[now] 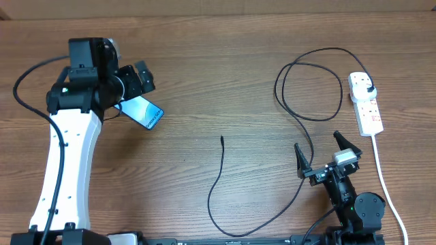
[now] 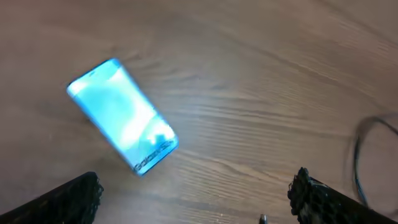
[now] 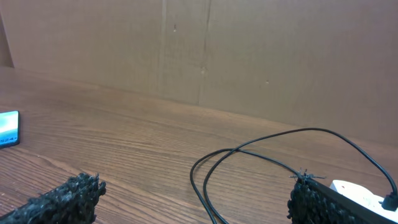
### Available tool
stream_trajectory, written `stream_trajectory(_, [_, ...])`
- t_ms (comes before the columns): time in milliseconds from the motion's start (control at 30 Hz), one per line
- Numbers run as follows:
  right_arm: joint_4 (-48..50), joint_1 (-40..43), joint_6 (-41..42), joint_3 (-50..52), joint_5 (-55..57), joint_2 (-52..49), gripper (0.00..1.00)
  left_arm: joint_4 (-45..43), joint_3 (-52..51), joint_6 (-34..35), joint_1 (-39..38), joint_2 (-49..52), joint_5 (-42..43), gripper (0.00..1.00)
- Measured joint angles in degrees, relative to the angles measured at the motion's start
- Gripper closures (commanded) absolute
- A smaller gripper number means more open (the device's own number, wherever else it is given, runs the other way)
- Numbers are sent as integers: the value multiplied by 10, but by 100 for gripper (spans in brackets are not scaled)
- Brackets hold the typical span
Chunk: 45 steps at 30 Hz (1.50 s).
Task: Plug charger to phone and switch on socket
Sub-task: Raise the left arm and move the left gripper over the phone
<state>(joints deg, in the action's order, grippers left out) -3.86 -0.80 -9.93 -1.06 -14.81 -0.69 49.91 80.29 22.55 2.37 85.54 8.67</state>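
While both stand spread and empty, left gripper [image 1: 138, 80] hovers by phone [image 1: 143, 111] upper left, right gripper [image 1: 320, 153] lower right; charger [image 1: 223, 146] tip lies mid-frame.

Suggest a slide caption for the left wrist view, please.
Open left claw hovering over the lit phone lying on the wooden table.

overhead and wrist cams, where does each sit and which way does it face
Overhead: above the table, looking straight down; left arm, right arm show.
Left wrist: on left gripper, aimed down at the phone; fingertips below.
Right wrist: on right gripper, low, facing the cardboard wall; fingertips below.
Shared: the phone shows in all three.
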Motion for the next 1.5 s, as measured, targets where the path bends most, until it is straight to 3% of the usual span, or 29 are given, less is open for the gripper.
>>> stream_trajectory(133, [0,0,0,0,0,0,0,41,22,85,0,19,-42,0])
stream_trajectory(467, [0,0,0,0,0,0,0,219,231,211,0,160,-120,0])
stream_trajectory(633, [0,0,0,0,0,0,0,264,287,251,0,228,-131,0])
stream_trajectory(1033, [0,0,0,0,0,0,0,281,289,269,0,351,-132,0])
stream_trajectory(1500, [0,0,0,0,0,0,0,272,289,269,0,364,-132,0])
